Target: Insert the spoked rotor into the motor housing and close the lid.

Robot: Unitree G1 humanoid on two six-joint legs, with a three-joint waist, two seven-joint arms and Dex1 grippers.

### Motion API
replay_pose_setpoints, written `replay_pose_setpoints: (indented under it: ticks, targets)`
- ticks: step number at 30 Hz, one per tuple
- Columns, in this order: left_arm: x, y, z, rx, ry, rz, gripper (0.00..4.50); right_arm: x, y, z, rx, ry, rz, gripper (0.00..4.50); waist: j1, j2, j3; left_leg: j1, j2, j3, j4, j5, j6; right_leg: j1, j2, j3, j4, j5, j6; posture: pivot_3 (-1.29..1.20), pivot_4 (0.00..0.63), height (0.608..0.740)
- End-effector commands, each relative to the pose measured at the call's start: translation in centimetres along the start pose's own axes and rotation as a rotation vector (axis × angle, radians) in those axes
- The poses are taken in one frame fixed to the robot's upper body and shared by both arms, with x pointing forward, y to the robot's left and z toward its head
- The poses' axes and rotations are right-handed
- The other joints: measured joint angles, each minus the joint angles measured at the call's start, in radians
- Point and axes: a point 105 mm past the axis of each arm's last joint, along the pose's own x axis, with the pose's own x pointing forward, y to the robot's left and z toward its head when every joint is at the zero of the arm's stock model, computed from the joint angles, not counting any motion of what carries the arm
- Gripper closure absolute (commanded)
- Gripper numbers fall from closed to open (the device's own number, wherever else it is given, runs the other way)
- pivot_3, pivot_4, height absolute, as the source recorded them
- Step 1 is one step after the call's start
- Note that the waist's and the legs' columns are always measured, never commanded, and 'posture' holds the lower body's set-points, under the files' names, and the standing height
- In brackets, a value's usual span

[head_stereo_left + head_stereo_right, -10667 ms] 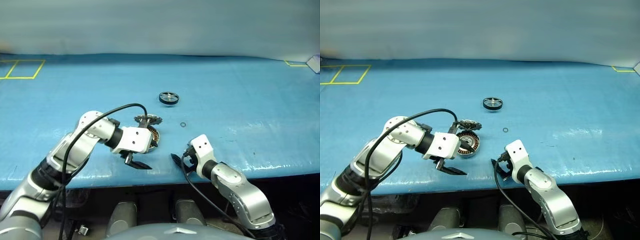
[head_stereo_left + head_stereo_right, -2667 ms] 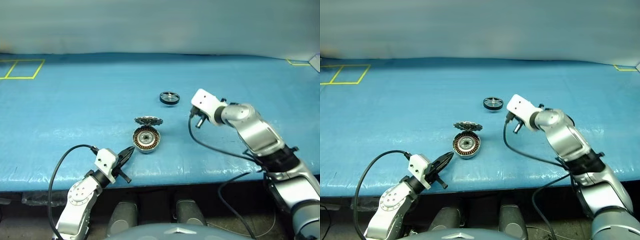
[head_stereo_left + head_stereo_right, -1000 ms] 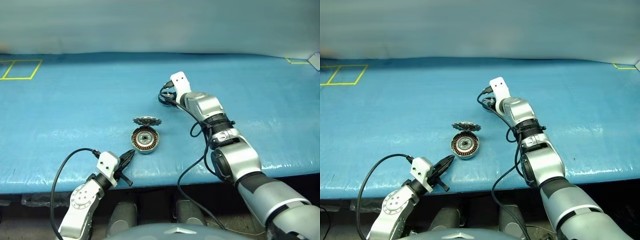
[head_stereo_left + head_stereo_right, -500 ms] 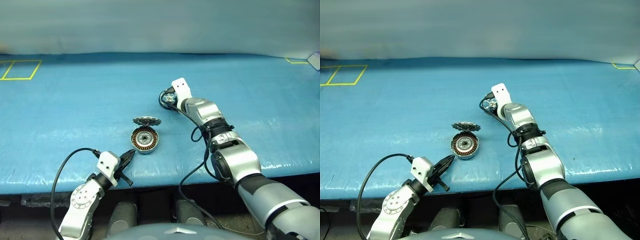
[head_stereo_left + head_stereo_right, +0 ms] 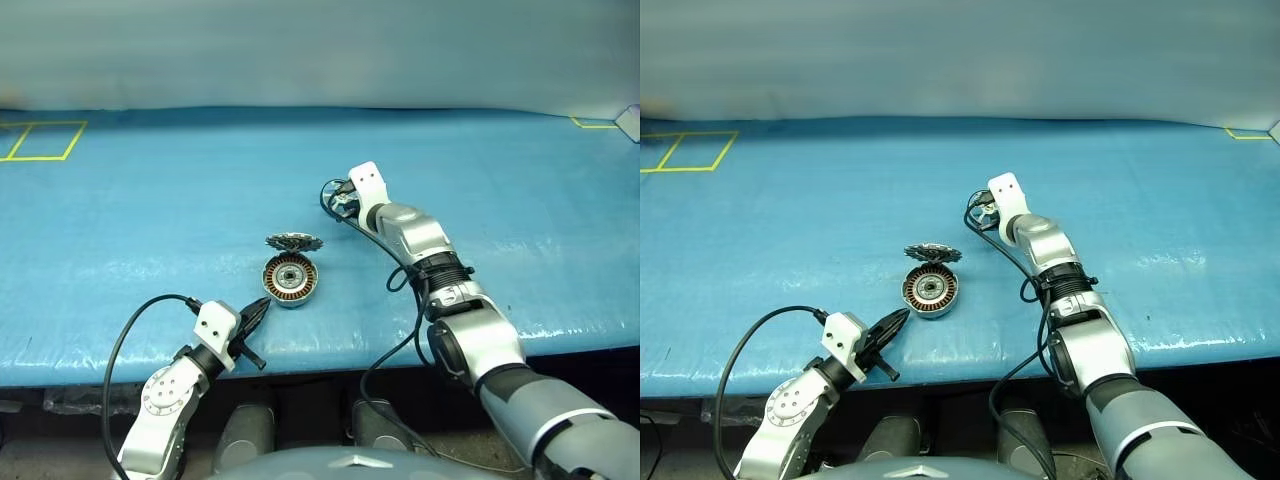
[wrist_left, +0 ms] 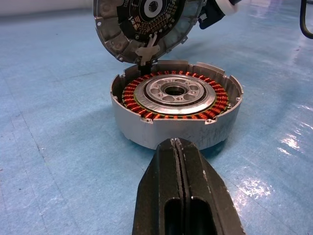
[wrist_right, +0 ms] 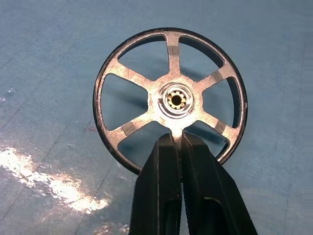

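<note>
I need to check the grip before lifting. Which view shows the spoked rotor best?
The right wrist view: the spoked rotor faces the camera, all six spokes and the hub plain, with the right gripper shut on a spoke by the hub. In the head views only part of its rim and some spokes show beside that wrist, far across the blue table.

Lid [image 5: 933, 252] just behind motor housing [image 5: 930, 290]

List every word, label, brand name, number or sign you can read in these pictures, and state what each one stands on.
None can be read.
The lid: its inner face carries fine markings, too small and blurred to read.
The motor housing: no writing visible.
The spoked rotor: no writing visible.
The blue table cover: yellow taped outlines at the far left, marks and not letters.
</note>
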Motion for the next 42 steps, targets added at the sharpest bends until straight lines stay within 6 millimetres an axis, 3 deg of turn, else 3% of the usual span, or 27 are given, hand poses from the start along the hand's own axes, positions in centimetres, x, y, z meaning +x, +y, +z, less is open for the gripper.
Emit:
replay_pose_setpoints:
  ticks: [1, 10, 15, 25, 31, 35, 42]
  targets:
    - [0.3, -0.3, 0.6, 0.009, -0.020, -0.017, 4.50, -1.3, -1.5, 2.3, -0.008, -0.074, -0.039, 4.48, 0.000, 0.000, 0.000, 0.000, 0.000, 0.000, 0.000, 0.000, 0.000, 0.000, 0.000, 0.000, 0.000, 0.000, 0.000, 0.00, 0.150, 0.740]
    - [0.6, -0.3, 0.6, 0.010, -0.021, -0.027, 4.50, -2.7, -1.8, 2.3, -0.037, -0.077, -0.052, 4.48, 0.000, 0.000, 0.000, 0.000, 0.000, 0.001, -0.001, 0.000, 0.000, -0.001, 0.000, 0.000, 0.000, 0.000, 0.000, 0.00, 0.150, 0.740]
    - [0.6, -0.4, 0.6, 0.007, -0.021, -0.026, 4.50, -4.5, -2.6, 2.3, -0.053, -0.090, -0.058, 4.48, 0.004, 0.000, 0.000, 0.000, 0.000, 0.001, -0.001, 0.000, 0.000, -0.001, 0.000, 0.000, -0.001, 0.000, 0.000, 0.00, 0.150, 0.740]
    - [0.6, -0.6, 0.5, 0.001, -0.011, -0.041, 4.50, -9.9, -2.4, -1.1, -0.156, -0.025, -0.014, 4.48, 0.002, 0.000, 0.000, -0.004, 0.001, 0.000, 0.000, 0.000, 0.000, -0.003, -0.002, 0.000, -0.001, -0.001, 0.001, 0.00, 0.150, 0.740]
    - [0.6, -0.6, 0.8, 0.019, -0.024, -0.056, 4.50, -15.0, -0.1, -3.2, -0.301, 0.061, 0.138, 4.48, 0.014, 0.000, 0.000, -0.005, 0.001, -0.001, 0.001, 0.000, 0.000, -0.003, -0.003, -0.001, -0.002, -0.006, 0.002, 0.00, 0.150, 0.740]
    - [0.6, -0.2, 1.2, 0.034, -0.040, -0.043, 4.50, -18.2, 3.0, -4.3, -0.336, 0.099, 0.315, 4.48, 0.017, 0.000, 0.000, -0.005, 0.002, -0.002, 0.002, 0.000, 0.000, -0.002, -0.004, -0.002, -0.002, -0.007, 0.003, 0.00, 0.150, 0.740]
    - [0.3, 0.7, 1.1, 0.067, -0.030, -0.030, 4.50, -19.0, 6.8, -4.1, -0.265, 0.033, 0.451, 4.48, 0.020, -0.001, 0.000, -0.007, 0.003, -0.003, 0.007, 0.000, 0.000, -0.002, -0.003, -0.004, -0.002, -0.007, 0.004, 0.00, 0.150, 0.740]
